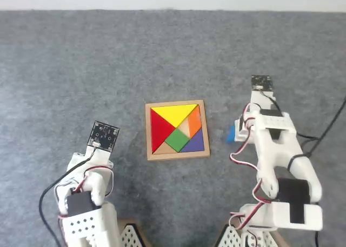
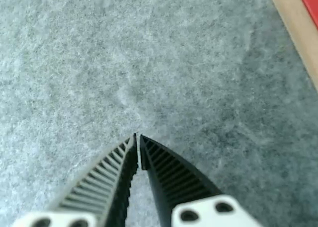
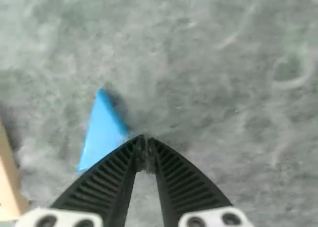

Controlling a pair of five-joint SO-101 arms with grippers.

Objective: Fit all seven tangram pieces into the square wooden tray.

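Left gripper (image 2: 137, 137), right gripper (image 3: 145, 140) clenched; tray (image 1: 147, 133) holds coloured pieces (image 1: 173, 116); blue triangle (image 3: 102, 130) outside.

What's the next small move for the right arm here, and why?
Probably open the right jaws and shift them over the blue triangle. It lies on the grey mat outside the wooden tray, right beside the shut jaws, and the tray shows bare wood inside.

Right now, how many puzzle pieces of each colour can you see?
Yellow: 1
Red: 1
Green: 1
Orange: 1
Purple: 1
Blue: 1
Total: 6 clear pieces; a pale patch may be another.
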